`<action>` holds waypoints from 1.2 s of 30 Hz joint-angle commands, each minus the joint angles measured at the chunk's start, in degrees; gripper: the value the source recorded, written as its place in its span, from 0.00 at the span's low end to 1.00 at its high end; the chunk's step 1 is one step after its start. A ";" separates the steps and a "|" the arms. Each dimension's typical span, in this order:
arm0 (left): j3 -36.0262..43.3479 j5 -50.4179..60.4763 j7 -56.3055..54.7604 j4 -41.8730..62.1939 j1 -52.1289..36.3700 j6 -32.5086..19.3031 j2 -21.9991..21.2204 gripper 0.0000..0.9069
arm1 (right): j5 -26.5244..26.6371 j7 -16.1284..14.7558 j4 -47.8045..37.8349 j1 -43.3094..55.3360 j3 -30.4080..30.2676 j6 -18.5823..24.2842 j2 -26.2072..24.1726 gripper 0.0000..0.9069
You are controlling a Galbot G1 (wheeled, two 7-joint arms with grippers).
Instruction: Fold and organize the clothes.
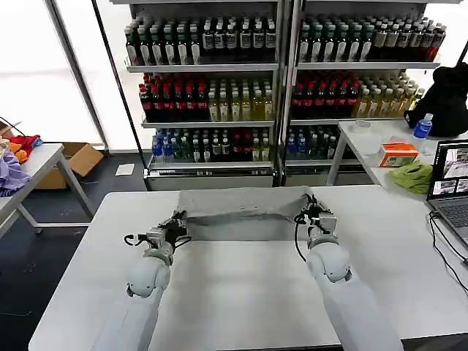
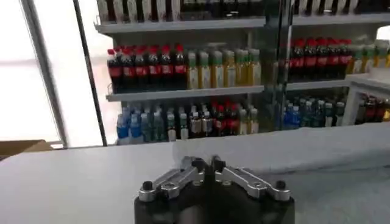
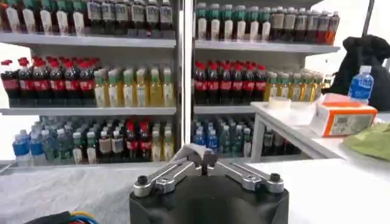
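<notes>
A light grey shirt (image 1: pixel 241 208) lies folded across the far middle of the white table (image 1: pixel 241 292), its near edge raised at both ends. My left gripper (image 1: pixel 178 221) holds the left end of that edge, my right gripper (image 1: pixel 313 210) the right end. In the left wrist view the gripper (image 2: pixel 206 163) is shut, and the grey shirt (image 2: pixel 317 149) stretches away beyond it. In the right wrist view a bunch of shirt fabric (image 3: pixel 186 153) sits pinched in the shut gripper (image 3: pixel 201 159).
An open laptop (image 1: pixel 453 183) stands at the table's right edge with cables beside it. A side table at the right bears a lime-green bundle (image 1: pixel 412 177), an orange box (image 1: pixel 398 154) and a water bottle (image 1: pixel 422 128). Bottle shelves (image 1: pixel 212 95) stand behind. Purple cloth (image 1: pixel 11 172) lies far left.
</notes>
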 commanded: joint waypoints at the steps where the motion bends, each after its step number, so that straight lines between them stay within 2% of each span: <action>1: 0.13 0.74 -0.07 -1.35 -0.25 0.47 0.06 1.00 | 9.68 3.08 2.19 0.15 0.77 -2.41 0.98 1.00; 5: -0.40 -1.17 -0.33 -4.65 0.83 1.66 0.40 1.00 | 8.39 5.00 2.02 -0.03 0.97 -2.62 1.51 1.00; 11: -0.64 -1.44 -0.79 -6.93 3.33 2.33 0.64 1.00 | 11.00 9.73 3.40 -0.25 1.65 -3.37 1.89 1.00; 15: -1.07 -1.60 -0.91 -8.84 4.74 3.68 0.85 1.00 | 11.97 11.61 3.01 0.31 1.87 -3.26 1.68 1.00; 19: -1.38 -1.84 -0.89 -9.75 5.82 4.19 1.42 1.00 | 12.24 12.28 -1.80 3.31 1.22 -2.55 2.50 1.00; 23: -1.11 -2.10 -0.88 -9.77 6.58 4.65 1.53 1.00 | 16.46 13.94 -4.79 7.55 1.22 -4.14 4.52 1.00; 28: -1.21 -2.22 -0.84 -10.96 7.57 5.24 1.31 1.00 | 20.02 14.07 -2.64 7.67 1.24 -4.92 4.56 1.00; 29: -1.30 -2.21 -0.83 -11.11 7.79 5.22 1.40 1.00 | 19.56 14.57 -2.88 7.84 1.33 -5.52 4.94 1.00; 31: -1.53 -2.30 -0.80 -11.29 8.19 5.15 1.53 1.00 | 15.36 14.56 -1.06 6.86 1.02 -7.20 4.62 1.00; 36: -1.75 -2.82 -0.81 -12.64 9.15 5.45 1.54 1.00 | 15.70 15.29 8.22 0.90 1.00 -10.96 0.32 1.00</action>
